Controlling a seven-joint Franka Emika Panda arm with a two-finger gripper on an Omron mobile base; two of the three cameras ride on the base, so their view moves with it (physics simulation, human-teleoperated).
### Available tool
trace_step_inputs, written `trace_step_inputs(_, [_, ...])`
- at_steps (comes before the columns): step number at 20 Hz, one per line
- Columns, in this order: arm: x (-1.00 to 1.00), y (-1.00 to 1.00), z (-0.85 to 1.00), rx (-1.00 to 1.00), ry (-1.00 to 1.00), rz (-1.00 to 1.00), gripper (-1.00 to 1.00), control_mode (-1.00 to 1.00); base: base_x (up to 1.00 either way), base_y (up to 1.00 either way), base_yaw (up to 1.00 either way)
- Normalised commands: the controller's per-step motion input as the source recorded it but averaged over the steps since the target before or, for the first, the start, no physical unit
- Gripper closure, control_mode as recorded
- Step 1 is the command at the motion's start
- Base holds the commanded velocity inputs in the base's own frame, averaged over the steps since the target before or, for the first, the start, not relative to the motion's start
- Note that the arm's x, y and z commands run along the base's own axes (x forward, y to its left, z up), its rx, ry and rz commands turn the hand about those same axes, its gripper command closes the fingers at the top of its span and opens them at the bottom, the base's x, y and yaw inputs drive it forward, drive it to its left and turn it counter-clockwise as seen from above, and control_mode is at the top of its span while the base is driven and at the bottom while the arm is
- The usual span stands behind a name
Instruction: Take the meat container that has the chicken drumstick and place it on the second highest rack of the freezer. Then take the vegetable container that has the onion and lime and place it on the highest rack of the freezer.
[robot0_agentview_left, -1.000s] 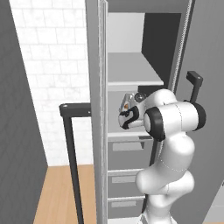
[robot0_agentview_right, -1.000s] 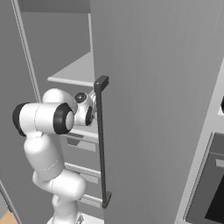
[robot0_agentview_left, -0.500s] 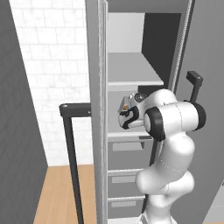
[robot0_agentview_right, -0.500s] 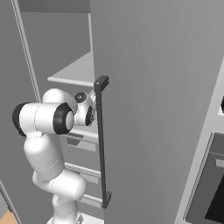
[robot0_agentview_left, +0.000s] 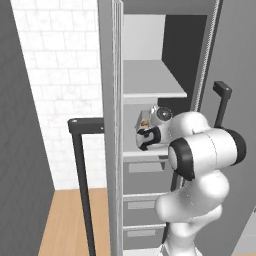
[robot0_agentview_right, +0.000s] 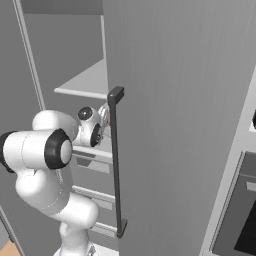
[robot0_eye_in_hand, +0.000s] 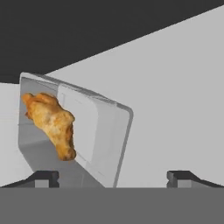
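fingers (robot0_eye_in_hand: 113, 177) spread wide, gripping nothing, meat container (robot0_eye_in_hand: 103, 135) just ahead between the two tips, nearer the left one, sitting on freezer (robot0_agentview_left: 155, 92) shelf, chicken drumstick (robot0_eye_in_hand: 50, 122) inside it, toward its left end

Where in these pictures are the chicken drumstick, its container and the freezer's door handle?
chicken drumstick (robot0_eye_in_hand: 50, 124), hand view, middle of the golden meat.
container (robot0_eye_in_hand: 105, 131), hand view, its pale translucent wall beside the meat.
door handle (robot0_agentview_right: 116, 165), right base view, midway down the dark bar.
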Motion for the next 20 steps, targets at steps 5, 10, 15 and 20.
trace_step_inputs(5, [-0.03, -0.07, 0.78, 0.03, 0.00, 0.00, -1.00, -1.00, 0.00, 0.00, 0.00])
trace_step_inputs(10, [-0.57, -0.19, 0.21, -0.01, 0.07, 0.00, -1.00, -1.00, 0.00, 0.00, 0.00])
trace_step_inputs(15, [-0.96, -0.06, 0.00, -0.02, 0.07, 0.01, -1.00, -1.00, 0.00, 0.00, 0.00])
trace_step_inputs(20, [-1.00, -0.11, 0.28, 0.00, 0.20, 0.06, -1.00, -1.00, 0.00, 0.00, 0.00])
